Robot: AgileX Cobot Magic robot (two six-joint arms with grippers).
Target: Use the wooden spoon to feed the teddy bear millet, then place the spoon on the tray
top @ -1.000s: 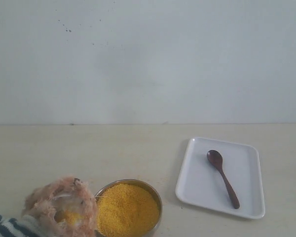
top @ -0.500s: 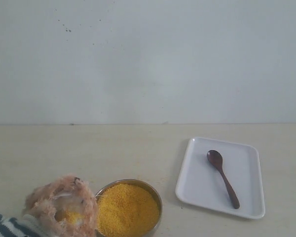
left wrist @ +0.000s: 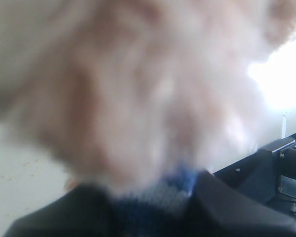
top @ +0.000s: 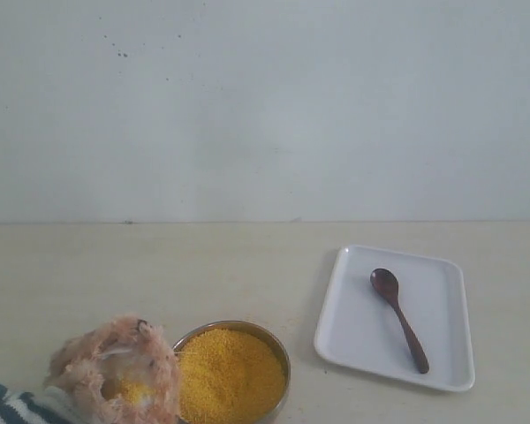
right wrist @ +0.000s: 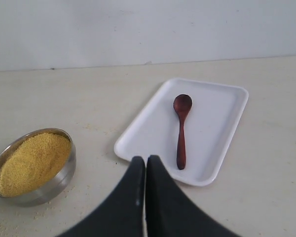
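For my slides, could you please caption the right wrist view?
Right gripper, shut and empty, faces the wooden spoon on the tray, millet nearby.

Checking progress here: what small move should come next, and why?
Probably lower the teddy bear to the table and release it: the wooden spoon already lies on the tray, the right end effector is shut and empty, and the left end effector grips the bear.
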